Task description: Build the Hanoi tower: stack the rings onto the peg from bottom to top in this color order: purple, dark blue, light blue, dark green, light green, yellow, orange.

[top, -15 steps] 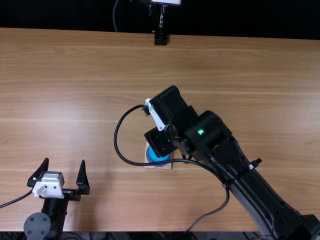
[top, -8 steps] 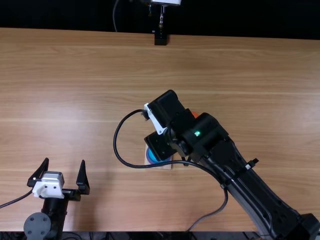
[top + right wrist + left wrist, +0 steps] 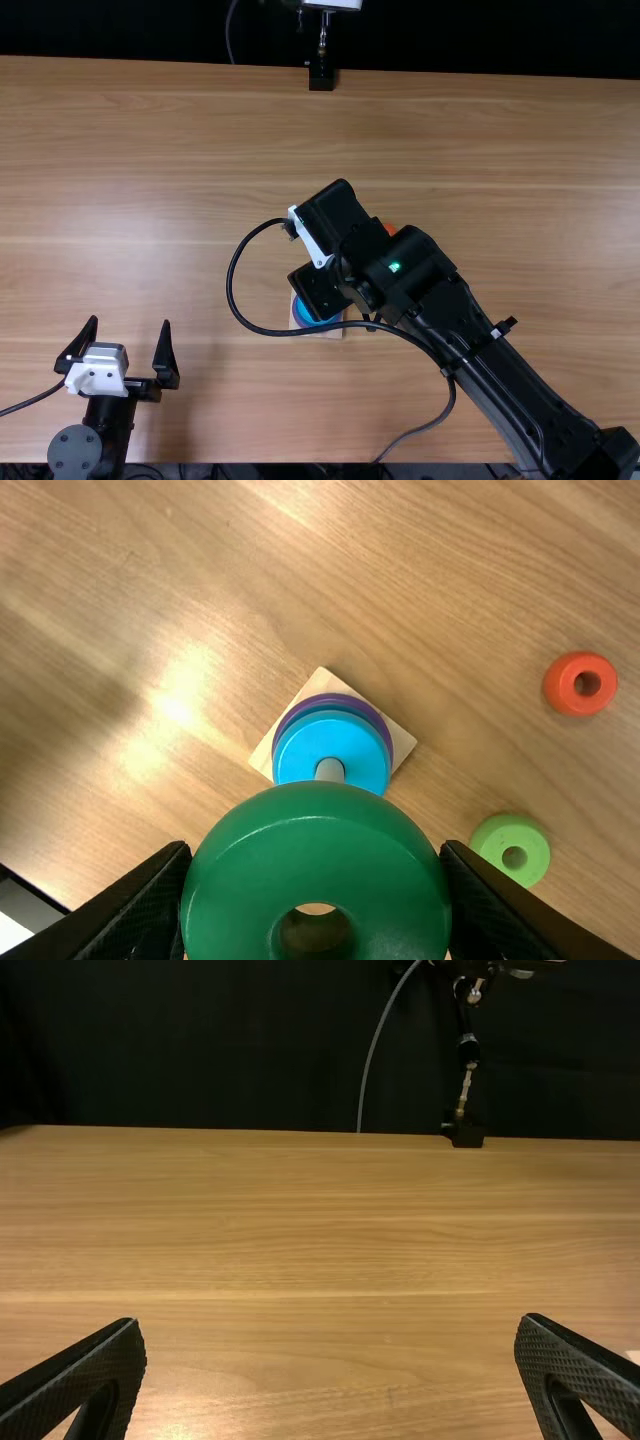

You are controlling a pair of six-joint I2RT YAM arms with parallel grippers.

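Note:
In the top view my right gripper (image 3: 352,245) is over the table's middle, beside the wooden base (image 3: 330,333) with the light blue ring (image 3: 306,311). The right wrist view has my right gripper (image 3: 315,845) shut on the dark green ring (image 3: 316,830). Past that ring, the peg (image 3: 330,770) rises from the base (image 3: 402,742), bearing purple (image 3: 376,720), dark blue and light blue (image 3: 345,742) rings. The light green ring (image 3: 493,846) and orange ring (image 3: 562,685) lie loose. Low on the left, my left gripper (image 3: 131,320) stands open; its own view has the left gripper (image 3: 330,1322) empty.
A black cable (image 3: 233,285) loops from the right arm past the base. Beyond the table's far edge, a small black stand (image 3: 321,77) is mounted near the middle. The right arm's links (image 3: 500,370) cross the table's near right part.
The right arm's wrist has shifted slightly toward the table's near edge, uncovering part of the orange ring. Over the last half second it has barely moved. The left arm has kept still.

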